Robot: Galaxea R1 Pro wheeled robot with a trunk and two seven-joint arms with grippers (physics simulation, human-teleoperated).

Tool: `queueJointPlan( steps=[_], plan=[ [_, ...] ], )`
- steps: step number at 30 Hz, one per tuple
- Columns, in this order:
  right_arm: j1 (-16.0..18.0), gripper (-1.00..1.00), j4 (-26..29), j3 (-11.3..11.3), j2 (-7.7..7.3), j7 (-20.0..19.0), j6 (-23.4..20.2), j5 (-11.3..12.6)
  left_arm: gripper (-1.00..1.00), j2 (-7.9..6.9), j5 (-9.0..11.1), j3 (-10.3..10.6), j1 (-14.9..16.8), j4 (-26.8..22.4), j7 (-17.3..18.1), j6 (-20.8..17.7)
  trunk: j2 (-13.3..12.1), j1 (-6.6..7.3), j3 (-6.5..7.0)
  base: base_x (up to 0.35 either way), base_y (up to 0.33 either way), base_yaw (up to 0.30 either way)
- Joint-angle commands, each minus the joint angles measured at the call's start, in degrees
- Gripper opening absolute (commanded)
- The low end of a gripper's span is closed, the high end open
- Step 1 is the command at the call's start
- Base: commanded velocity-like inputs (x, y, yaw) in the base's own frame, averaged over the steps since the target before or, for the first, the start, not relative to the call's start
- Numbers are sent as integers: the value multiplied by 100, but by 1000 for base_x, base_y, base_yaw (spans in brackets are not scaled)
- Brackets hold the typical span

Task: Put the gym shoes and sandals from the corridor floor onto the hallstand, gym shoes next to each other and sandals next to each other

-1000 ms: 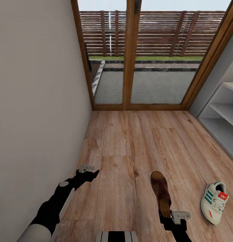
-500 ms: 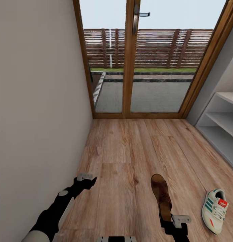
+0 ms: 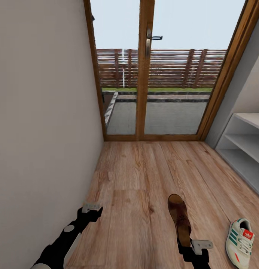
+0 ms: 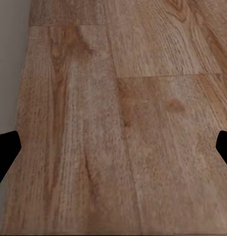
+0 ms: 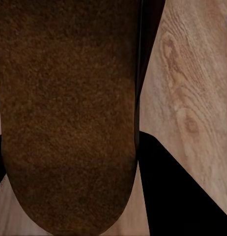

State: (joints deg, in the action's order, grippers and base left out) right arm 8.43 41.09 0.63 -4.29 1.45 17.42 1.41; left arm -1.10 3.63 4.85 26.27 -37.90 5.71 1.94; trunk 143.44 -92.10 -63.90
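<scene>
The right gripper [image 3: 189, 244] is holding a flat dark brown leather-look sandal [image 3: 180, 219] by its heel, closed on it, at 6 o'clock. The left gripper [image 3: 91, 207] is hanging wide open, empty. One white teal-striped sneaker [image 3: 241, 238] is lying on the wood-plank floor [image 3: 144, 175] at 4 o'clock; the light-grey shoe rack [image 3: 244, 149] at 3 o'clock is looking bare, so most work remains.

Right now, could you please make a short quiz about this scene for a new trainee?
1. True or false: the right gripper holds a sandal.
2. On which side of the sandal does the gym shoe lie in the head view? A) left B) right C) behind it, near the door
3. Fill in: the left gripper is ____, with only floor between its fingers.

Key: 1 true; 2 B; 3 open. The rack at the right holds no shoes on the shelves that can be seen.
</scene>
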Motion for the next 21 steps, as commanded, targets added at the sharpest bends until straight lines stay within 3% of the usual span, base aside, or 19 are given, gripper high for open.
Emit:
queueJointPlan(
  steps=[1,6,16,21],
  plan=[
    [2,-100,-5,-7,-2,13,16,35,100,-6,37,25,3,72,-8,79,0,4,28,0,0,0],
    [-12,-100,-11,-3,-2,18,16,35,100,16,34,66,1,300,-42,357,-7,16,184,0,0,0],
    [-25,-100,-75,-2,7,22,16,38,100,50,40,85,1,420,-60,477,-20,42,495,0,0,0],
    [-25,-100,-236,-2,25,22,16,42,100,58,37,86,1,484,-61,488,-221,152,630,0,0,0]
  ],
)
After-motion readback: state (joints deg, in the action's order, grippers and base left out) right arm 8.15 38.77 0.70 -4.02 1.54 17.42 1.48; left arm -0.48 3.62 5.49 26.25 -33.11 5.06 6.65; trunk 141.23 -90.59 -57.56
